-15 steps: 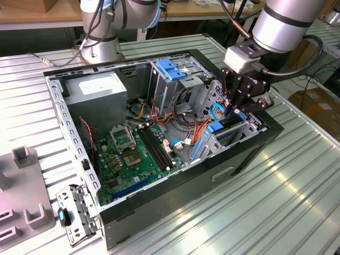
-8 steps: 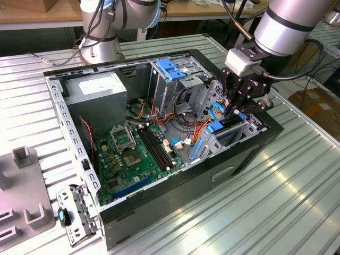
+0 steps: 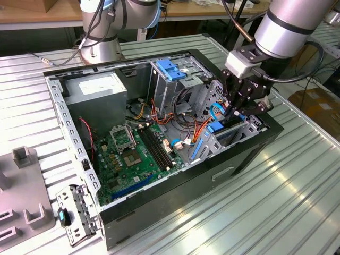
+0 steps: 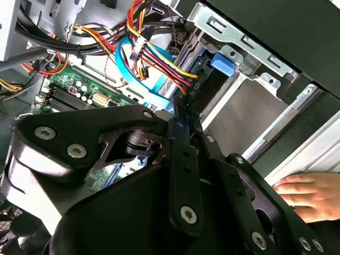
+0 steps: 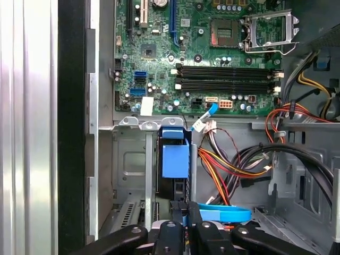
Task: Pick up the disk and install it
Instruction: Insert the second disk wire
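Observation:
The disk (image 5: 175,159) stands on edge in a slot of the metal drive cage (image 5: 130,159), showing a blue plastic rail and a dark body beneath it. In the exterior view the disk's blue end (image 3: 216,128) sits low in the cage at the case's front corner on the exterior view's right. My gripper (image 5: 185,210) hangs just behind that end, its black fingers closed on something thin between them. In the second wrist view the gripper (image 4: 179,109) points at the disk's blue rail (image 4: 204,71). From the exterior view the gripper (image 3: 237,112) reaches down into the case.
A blue flat cable (image 5: 223,213) and bundled coloured wires (image 5: 223,164) lie beside the fingers. The motherboard (image 3: 133,154), a grey power-supply box (image 3: 98,87) and a taller cage with a blue latch (image 3: 171,68) occupy the case. A person's hand (image 4: 308,194) rests outside the case wall.

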Tool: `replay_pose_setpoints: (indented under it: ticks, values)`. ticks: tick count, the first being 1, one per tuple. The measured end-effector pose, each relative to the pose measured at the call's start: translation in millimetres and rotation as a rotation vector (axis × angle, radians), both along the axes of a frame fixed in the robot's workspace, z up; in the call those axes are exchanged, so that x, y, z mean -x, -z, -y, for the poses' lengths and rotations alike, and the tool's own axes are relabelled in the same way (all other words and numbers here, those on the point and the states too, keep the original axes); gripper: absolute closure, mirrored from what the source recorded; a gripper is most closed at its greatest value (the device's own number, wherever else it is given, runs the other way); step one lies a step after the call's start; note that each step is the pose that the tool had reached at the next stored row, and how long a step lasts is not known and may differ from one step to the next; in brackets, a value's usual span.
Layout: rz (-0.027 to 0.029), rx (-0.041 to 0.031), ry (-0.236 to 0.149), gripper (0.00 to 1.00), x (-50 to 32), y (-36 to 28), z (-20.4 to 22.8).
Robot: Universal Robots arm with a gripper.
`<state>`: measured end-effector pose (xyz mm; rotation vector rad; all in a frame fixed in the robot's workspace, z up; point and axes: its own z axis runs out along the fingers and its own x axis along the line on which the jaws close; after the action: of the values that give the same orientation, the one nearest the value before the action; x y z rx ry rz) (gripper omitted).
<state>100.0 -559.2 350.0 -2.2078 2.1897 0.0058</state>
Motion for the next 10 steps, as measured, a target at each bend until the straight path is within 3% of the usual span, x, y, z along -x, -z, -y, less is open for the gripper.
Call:
replay_pose_setpoints:
  ticks: [1, 3, 10]
  values:
    - [0.0001, -0.0196, 0.001, 0.84, 0.0, 0.2, 3.4]
    - [0.0013, -0.0363, 0.002, 0.84, 0.0, 1.4, 6.7]
    - [0.0015, -0.0377, 0.002, 0.84, 0.0, 4.3, 7.3]
